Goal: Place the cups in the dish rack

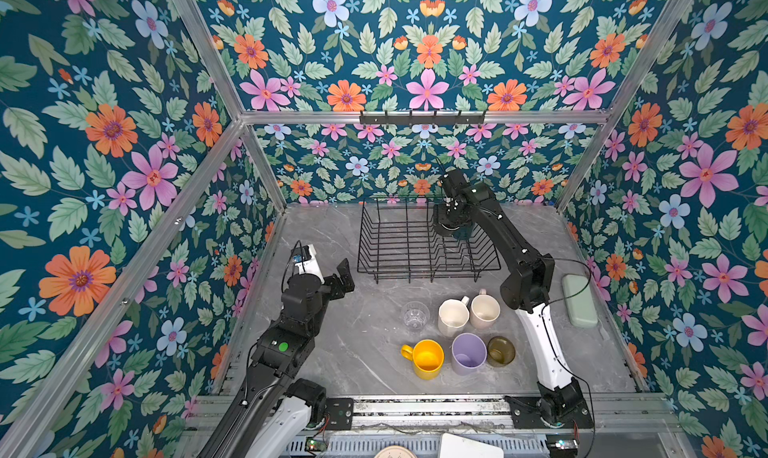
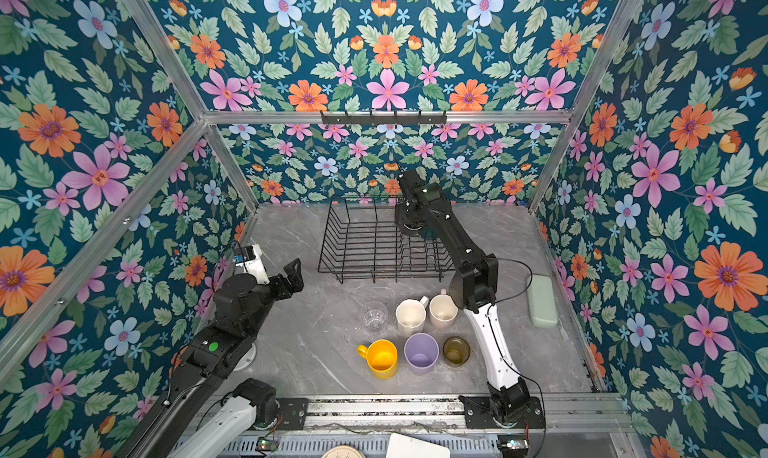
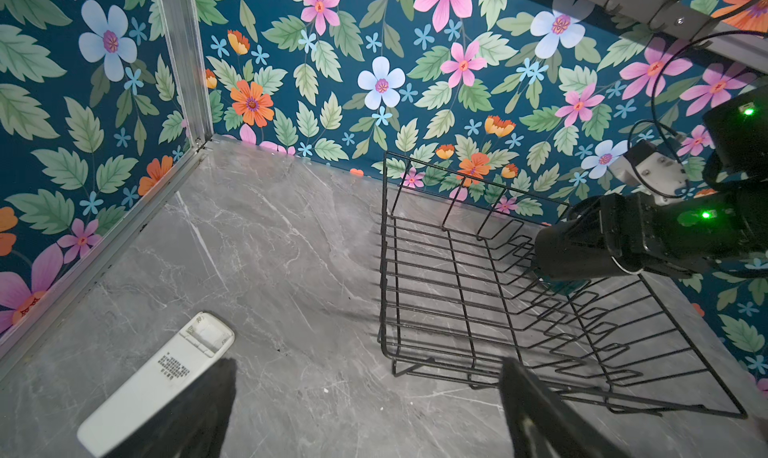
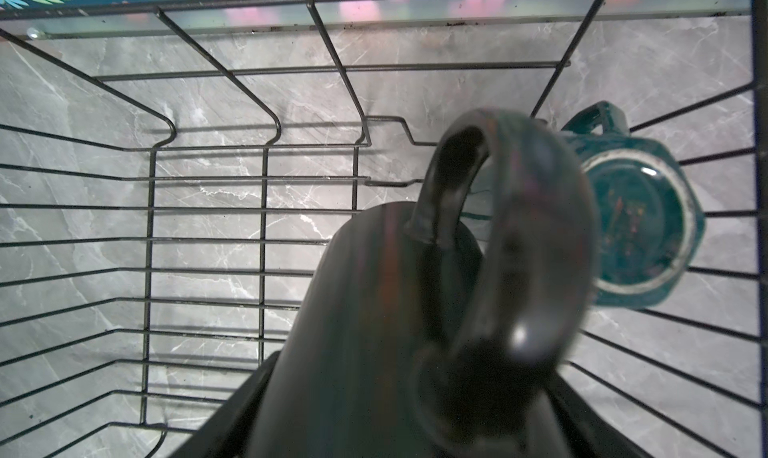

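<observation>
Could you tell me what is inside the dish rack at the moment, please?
In the dish rack, a dark green mug sits upside down. The right gripper holds a black mug over the rack. Its pads are hidden behind the mug.

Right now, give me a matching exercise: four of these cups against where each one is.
Cups:
1. dark green mug
2. black mug
3. yellow mug
4. clear glass

Places:
A. on the table, beside the lavender tumbler
B. held in the right gripper over the dish rack
C. upside down in the dish rack
D. on the table, beside the white mug

Pairs: 1-C, 2-B, 3-A, 4-D
</observation>
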You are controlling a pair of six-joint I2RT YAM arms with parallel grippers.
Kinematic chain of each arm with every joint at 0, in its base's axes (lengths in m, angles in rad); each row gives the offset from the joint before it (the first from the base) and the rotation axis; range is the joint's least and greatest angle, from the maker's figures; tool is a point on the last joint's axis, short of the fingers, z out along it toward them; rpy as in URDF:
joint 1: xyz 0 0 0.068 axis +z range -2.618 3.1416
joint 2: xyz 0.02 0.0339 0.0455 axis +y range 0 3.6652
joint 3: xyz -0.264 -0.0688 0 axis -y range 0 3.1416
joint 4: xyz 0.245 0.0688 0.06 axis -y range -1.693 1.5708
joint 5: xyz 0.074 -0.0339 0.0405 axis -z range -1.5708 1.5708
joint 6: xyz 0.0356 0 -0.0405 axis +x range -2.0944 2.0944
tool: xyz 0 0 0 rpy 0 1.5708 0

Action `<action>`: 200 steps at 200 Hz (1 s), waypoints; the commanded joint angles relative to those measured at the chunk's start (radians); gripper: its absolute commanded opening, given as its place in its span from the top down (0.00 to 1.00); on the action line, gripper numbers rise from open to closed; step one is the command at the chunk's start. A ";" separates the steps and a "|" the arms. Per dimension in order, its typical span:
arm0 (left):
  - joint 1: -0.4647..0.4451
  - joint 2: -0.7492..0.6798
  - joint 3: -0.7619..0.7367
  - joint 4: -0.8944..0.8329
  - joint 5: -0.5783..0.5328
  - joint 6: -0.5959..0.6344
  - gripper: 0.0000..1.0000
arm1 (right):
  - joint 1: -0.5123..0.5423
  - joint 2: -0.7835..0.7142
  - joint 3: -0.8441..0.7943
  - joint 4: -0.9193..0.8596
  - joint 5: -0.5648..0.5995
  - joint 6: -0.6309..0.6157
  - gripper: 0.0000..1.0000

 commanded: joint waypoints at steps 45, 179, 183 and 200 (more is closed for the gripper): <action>0.000 -0.012 -0.010 -0.002 0.005 -0.006 0.00 | 0.014 -0.016 0.001 -0.009 0.016 0.011 1.00; 0.000 -0.036 -0.029 0.005 0.025 -0.013 0.00 | 0.015 0.053 0.029 -0.045 0.005 0.205 1.00; 0.000 -0.036 -0.030 0.004 0.024 -0.013 0.00 | 0.015 0.053 0.029 -0.046 0.004 0.209 1.00; 0.000 -0.037 -0.032 0.005 0.027 -0.013 0.00 | 0.014 0.065 0.025 -0.043 -0.006 0.214 1.00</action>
